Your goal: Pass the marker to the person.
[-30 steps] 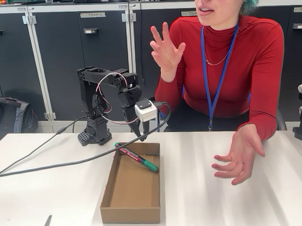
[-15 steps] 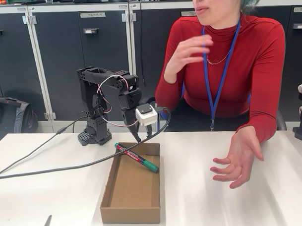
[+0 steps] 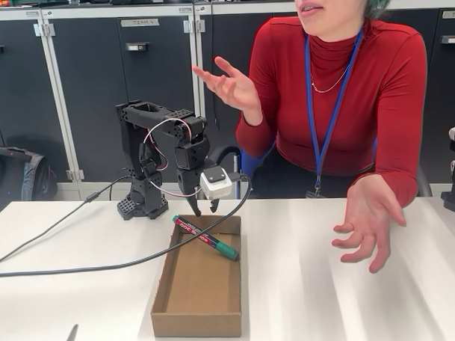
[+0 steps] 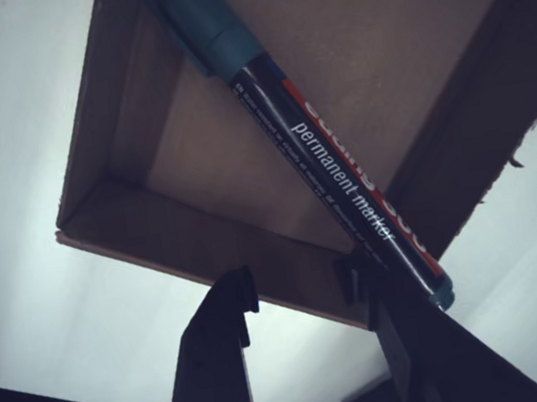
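marker [image 4: 329,167] lettering legible, tool [image 3: 203,209] above

one marker [image 3: 205,237], one cardboard box [image 3: 198,291], one person [image 3: 345,99], one claw [image 3: 201,208]

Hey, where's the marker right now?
In the fixed view the marker lies slanted across the far end of the cardboard box, one end propped on the rim, just below the claw; the wrist view shows it beside the right finger.
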